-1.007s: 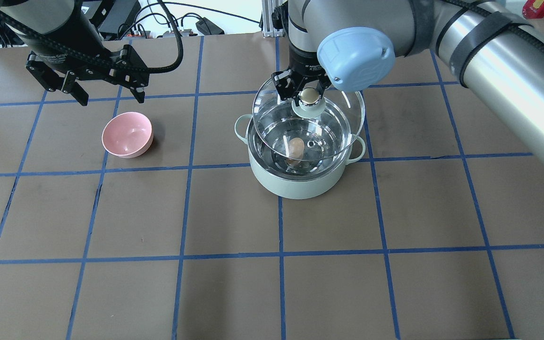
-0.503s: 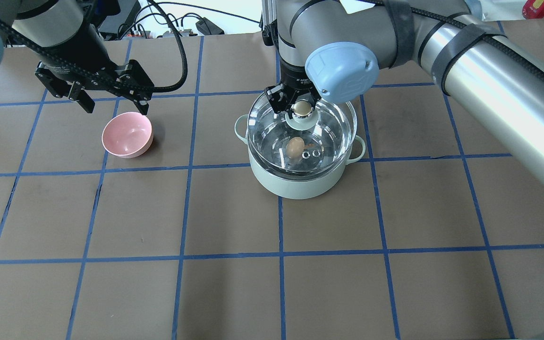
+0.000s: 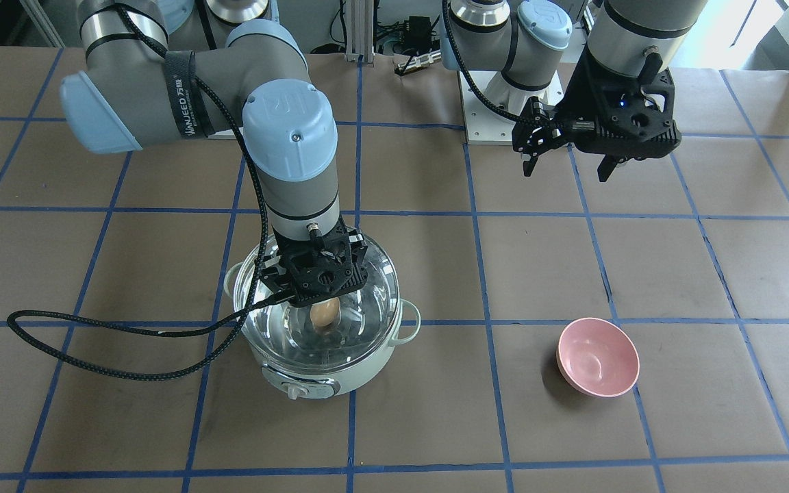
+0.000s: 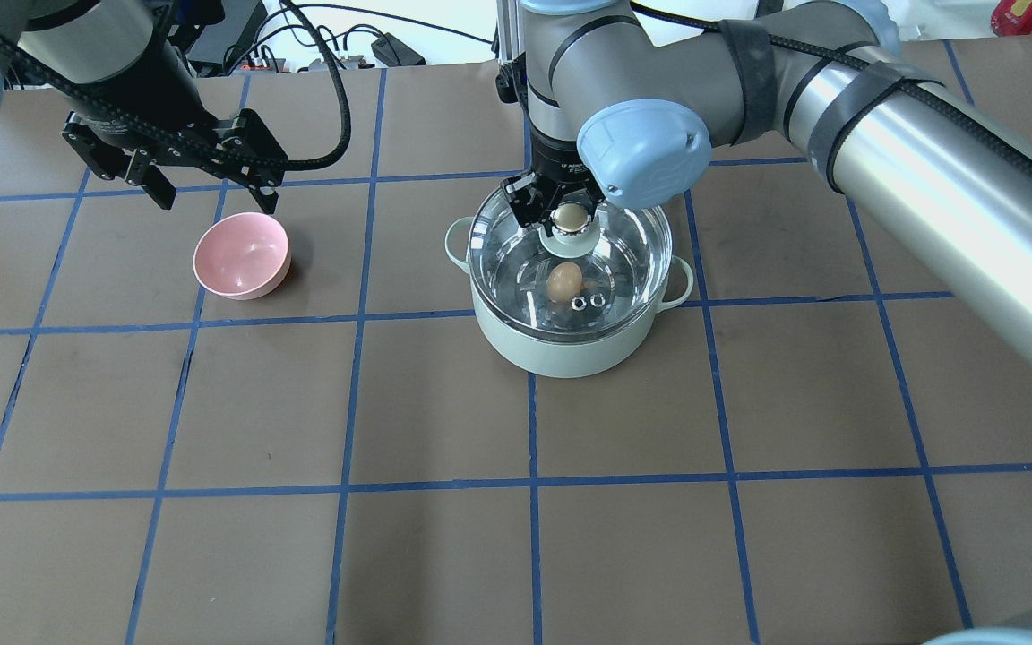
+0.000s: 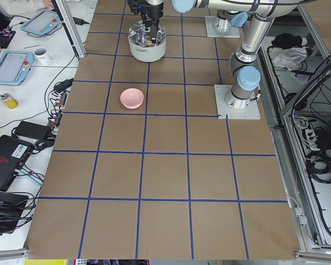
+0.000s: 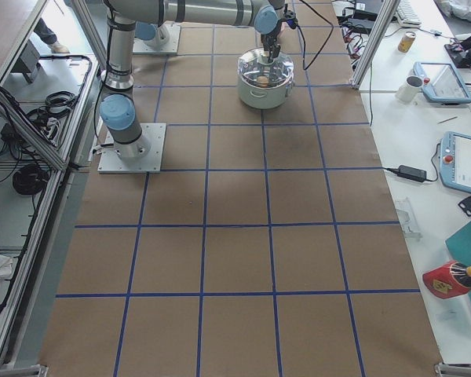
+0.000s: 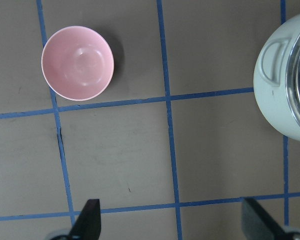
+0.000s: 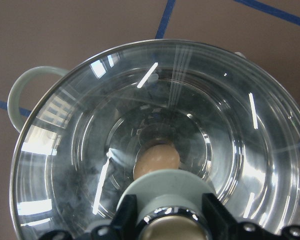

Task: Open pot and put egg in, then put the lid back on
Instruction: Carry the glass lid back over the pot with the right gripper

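Glass round lid point(image 4: 623, 251), tilted a second ago, now caps the mint-green pot point(image 4: 561, 345) and oval tan egg point(image 4: 563, 280); my right end effector point(image 4: 567, 215), clenching its ball knob point(image 4: 570, 216), need only let go.

Right arm point(image 4: 883, 134) extends inward with its wrist vertical. Right gripper point(image 4: 570, 218) points straight down, its fingers closed on the lid point(image 4: 628, 255) at the knob directly beneath the wrist. Left arm point(image 4: 95, 54) is held raised. Left gripper point(image 4: 218, 199) points down, jaws spread wide, holding nothing
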`<action>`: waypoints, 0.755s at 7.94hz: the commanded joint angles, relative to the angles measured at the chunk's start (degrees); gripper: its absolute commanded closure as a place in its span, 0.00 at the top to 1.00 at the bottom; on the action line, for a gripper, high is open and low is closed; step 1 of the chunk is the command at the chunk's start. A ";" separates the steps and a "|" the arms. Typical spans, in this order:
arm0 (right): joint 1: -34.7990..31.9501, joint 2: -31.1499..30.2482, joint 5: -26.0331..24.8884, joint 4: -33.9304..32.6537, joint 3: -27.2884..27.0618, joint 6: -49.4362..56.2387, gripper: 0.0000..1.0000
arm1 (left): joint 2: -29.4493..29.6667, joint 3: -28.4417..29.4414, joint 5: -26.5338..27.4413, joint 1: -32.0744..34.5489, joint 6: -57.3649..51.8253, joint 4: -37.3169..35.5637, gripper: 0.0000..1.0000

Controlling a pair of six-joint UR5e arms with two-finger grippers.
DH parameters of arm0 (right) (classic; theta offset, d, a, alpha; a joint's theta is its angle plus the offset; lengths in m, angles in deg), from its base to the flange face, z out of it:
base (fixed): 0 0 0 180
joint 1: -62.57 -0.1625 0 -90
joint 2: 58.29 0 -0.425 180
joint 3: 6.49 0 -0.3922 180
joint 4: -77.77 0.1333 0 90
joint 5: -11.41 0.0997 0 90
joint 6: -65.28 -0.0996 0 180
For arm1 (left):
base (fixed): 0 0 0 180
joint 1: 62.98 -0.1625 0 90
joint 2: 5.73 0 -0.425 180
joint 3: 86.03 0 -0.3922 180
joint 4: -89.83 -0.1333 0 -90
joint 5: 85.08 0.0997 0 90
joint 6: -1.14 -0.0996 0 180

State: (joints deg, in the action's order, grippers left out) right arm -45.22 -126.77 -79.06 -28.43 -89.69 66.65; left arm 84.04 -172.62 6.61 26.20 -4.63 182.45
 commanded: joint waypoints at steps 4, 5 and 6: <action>-0.06 0.19 0.38 -0.86 -0.56 0.83 0.00 | -0.03 0.10 -0.02 -0.06 -0.20 -0.42 1.00; -0.06 0.19 1.34 -0.95 -0.56 0.83 0.00 | 0.06 0.02 0.15 -0.15 -0.20 -0.95 1.00; 0.03 0.19 1.35 -0.95 -0.64 1.09 0.00 | 0.06 -0.07 0.24 -0.15 -0.20 -1.22 1.00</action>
State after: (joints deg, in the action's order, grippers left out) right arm -45.27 -126.59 -78.29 -29.28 -90.24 67.45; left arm 84.06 -172.56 6.67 26.10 -4.85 181.85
